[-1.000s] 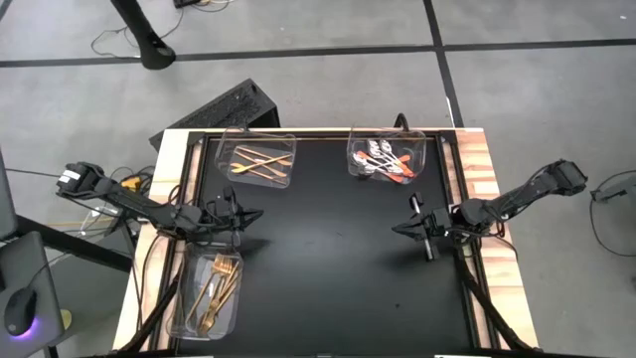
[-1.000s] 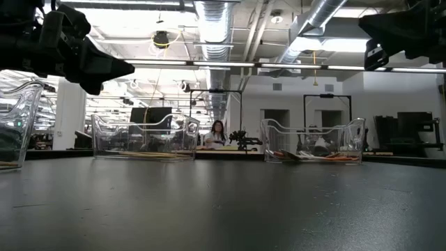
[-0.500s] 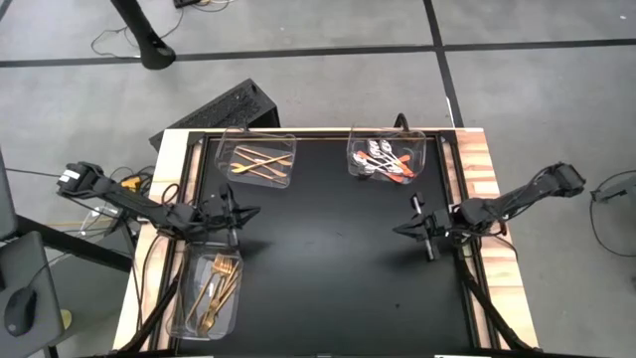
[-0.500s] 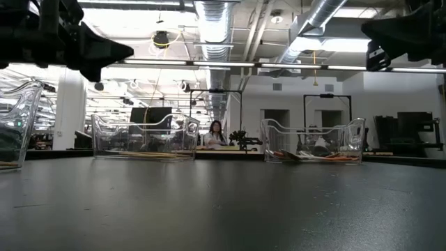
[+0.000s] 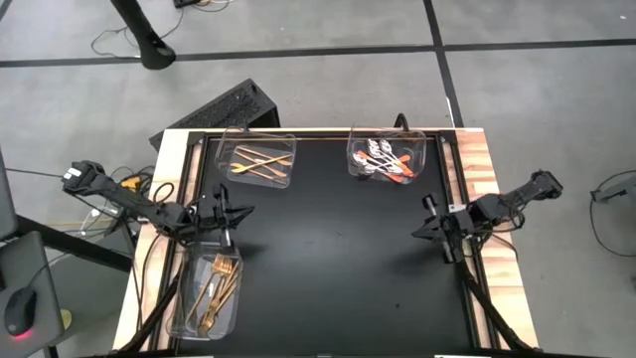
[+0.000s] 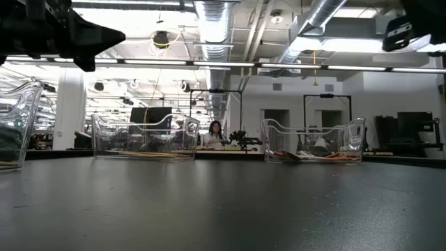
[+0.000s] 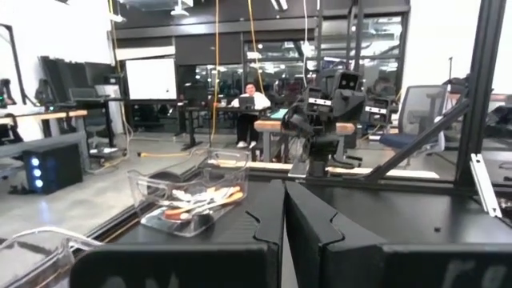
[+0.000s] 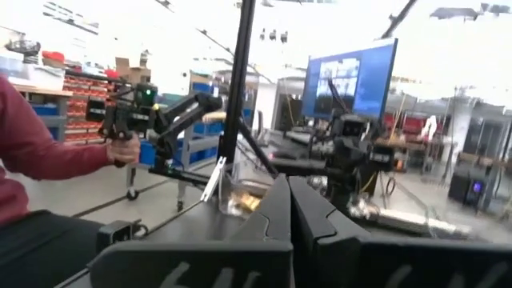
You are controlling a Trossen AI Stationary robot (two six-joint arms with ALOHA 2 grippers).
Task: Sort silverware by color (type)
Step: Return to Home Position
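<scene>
Sorting looked finished: the silverware lay in separate trays (image 5: 223, 164) by color. The left end effector (image 5: 240, 212) and right end effector (image 5: 419, 231) hovered clenched, empty, over the counter's (image 5: 328, 268) sides. Only parking at home seemed left.

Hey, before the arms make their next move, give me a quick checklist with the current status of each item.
1. Left tool shut, empty: ok.
2. Right tool shut, empty: ok.
3. Wood-colored utensils together in far left tray: ok.
4. Orange-and-white utensils together in far right tray: ok.
5. Gold utensils together in near left tray: ok.
6. Anything loose on table: none seen, ok.
</scene>
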